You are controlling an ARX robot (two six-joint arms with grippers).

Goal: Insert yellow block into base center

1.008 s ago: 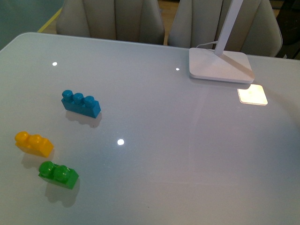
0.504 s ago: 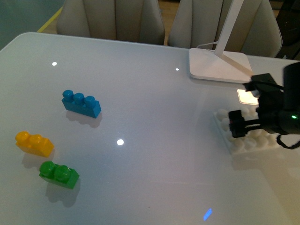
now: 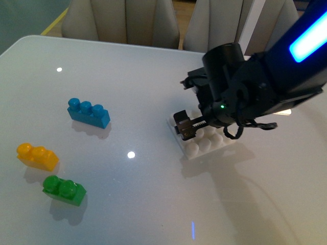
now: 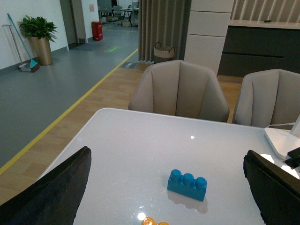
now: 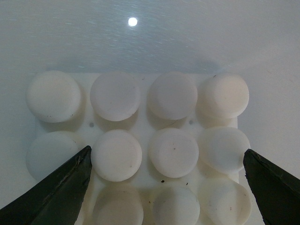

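Observation:
The yellow block (image 3: 37, 156) lies at the table's left edge, and only its top shows in the left wrist view (image 4: 154, 221). The white studded base (image 3: 205, 144) rests flat near the table's middle. My right gripper (image 3: 185, 126) is low over the base's left part, open. In the right wrist view its fingers (image 5: 61, 187) stand wide on either side of the base's studs (image 5: 116, 96), with the gripper (image 5: 167, 152) right above them. My left gripper (image 4: 166, 157) is open and high above the table, holding nothing, and it does not show in the front view.
A blue three-stud brick (image 3: 88, 113) lies left of the middle, and it also shows below the left gripper (image 4: 187, 184). A green brick (image 3: 64, 190) lies next to the yellow block. The lamp pole (image 3: 250, 25) rises behind my right arm (image 3: 245, 87). Two chairs (image 3: 122, 20) stand behind the table.
My right arm has come in from the right and moved left toward the table's middle. The white base has moved left along with it. The three bricks have not moved.

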